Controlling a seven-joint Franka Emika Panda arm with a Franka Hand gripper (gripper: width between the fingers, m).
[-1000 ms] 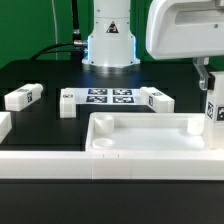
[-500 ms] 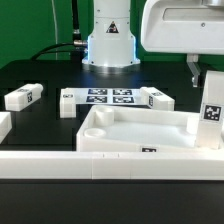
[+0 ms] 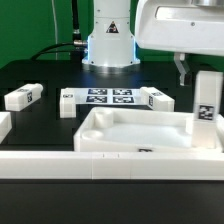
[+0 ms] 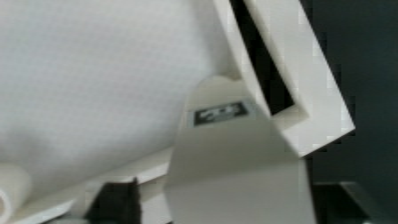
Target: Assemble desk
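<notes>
Desk top: one. I see the desk top lying open side up near the front, just behind the long white rail.
Legs: four by my count, one standing and three lying loose.
Upright leg: one. The upright leg stands at the desk top's end on the exterior view's right, with a tag facing the camera. Its foot is hidden behind the tray wall, so I cannot tell whether it sits in a socket.
Loose legs: three on the black table. The first leg is well out on the exterior view's left, the second leg lies just left of the marker board, and the third leg lies just right of it.
Gripper: one. The gripper is partly open at the upright leg's upper end and grips nothing.
Finger: I see only one finger from outside. It hangs clear of the leg, with a gap between them.
</notes>
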